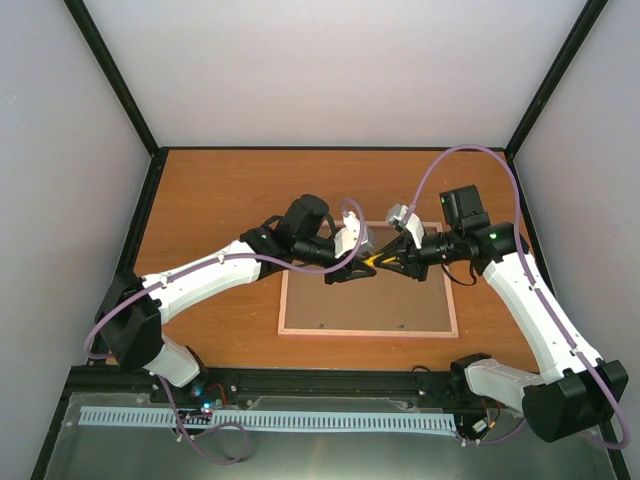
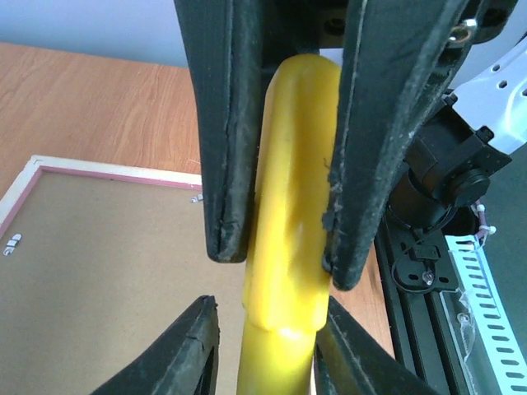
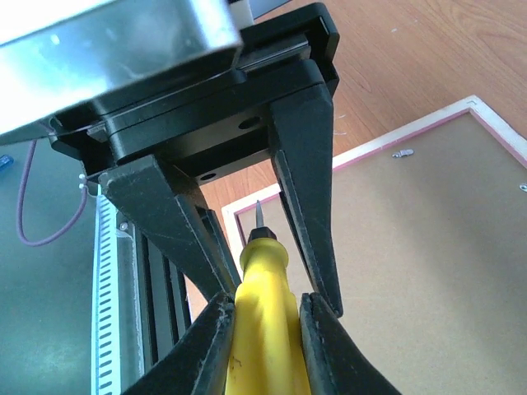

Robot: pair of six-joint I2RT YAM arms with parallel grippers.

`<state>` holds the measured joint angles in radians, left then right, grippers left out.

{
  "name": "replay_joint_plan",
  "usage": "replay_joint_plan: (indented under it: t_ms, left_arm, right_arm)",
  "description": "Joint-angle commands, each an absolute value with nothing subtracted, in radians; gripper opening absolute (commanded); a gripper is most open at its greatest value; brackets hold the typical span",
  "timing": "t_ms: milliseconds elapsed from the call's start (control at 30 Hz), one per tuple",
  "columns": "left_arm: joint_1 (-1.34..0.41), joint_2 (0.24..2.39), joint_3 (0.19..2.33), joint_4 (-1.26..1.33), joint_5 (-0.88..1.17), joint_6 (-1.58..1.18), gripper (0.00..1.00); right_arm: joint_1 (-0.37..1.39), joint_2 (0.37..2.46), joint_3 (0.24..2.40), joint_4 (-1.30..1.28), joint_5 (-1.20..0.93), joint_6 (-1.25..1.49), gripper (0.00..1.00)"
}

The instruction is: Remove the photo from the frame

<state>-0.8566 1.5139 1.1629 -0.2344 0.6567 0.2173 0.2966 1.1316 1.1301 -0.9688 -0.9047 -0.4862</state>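
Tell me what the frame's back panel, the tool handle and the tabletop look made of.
Frame back panel: probably fibreboard, matte uniform brown with no grain. Tool handle: likely plastic, glossy yellow, smooth with highlights. Tabletop: wood or wood-look laminate, orange-brown with grain streaks; which one is unclear.

A table (image 1: 220, 190) with an orange-brown wood-grain top is enclosed on three sides by plain pale walls: a back wall (image 1: 340, 70), a left wall (image 1: 60, 220) and a right wall (image 1: 590, 180). The two far corners, where the walls meet, are marked by black posts (image 1: 112, 75). The far edge of the table is trimmed with a thin black strip (image 1: 330, 149). Its near edge is bordered by a black rail (image 1: 330, 382). On the near side of the rail a grey metal sheet (image 1: 330, 455) is laid, crossed by a white slotted strip (image 1: 270, 420). The space is lit softly and evenly, and dull reflections are seen on the metal sheet.
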Motion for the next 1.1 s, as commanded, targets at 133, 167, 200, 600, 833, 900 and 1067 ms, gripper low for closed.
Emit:
replay_joint_plan:
  t_ms: [133,167,200,600,833,900,1067]
  left_arm:
    - [-0.864,1.486,1.179,-0.202,0.674,0.211,0.19]
    - [-0.864,1.485,1.175,-0.196,0.673,0.209,0.17]
    - [-0.864,1.485,1.173,-0.193,0.671,0.207,0.15]
    - [-0.853,1.467,1.114,-0.186,0.551,0.118,0.06]
    - [-0.764,1.364,0.947,-0.188,0.432,-0.083,0.06]
    - [-0.718,1.319,0.890,-0.196,0.380,-0.163,0.06]
    - [-0.619,1.243,0.807,-0.346,0.139,-0.385,0.04]
  right_arm:
    - [0.292,1.114,1.101,-0.941,-0.890,-0.469,0.04]
    - [0.293,1.118,1.102,-0.940,-0.885,-0.467,0.04]
    - [0.293,1.121,1.103,-0.940,-0.879,-0.465,0.04]
    - [0.288,1.146,1.196,-0.967,-0.789,-0.435,0.43]
    - [0.246,1.151,1.220,-0.950,-0.759,-0.427,0.55]
    - [0.245,1.155,1.210,-0.942,-0.740,-0.426,0.55]
    - [0.246,1.149,1.150,-0.928,-0.674,-0.486,0.57]
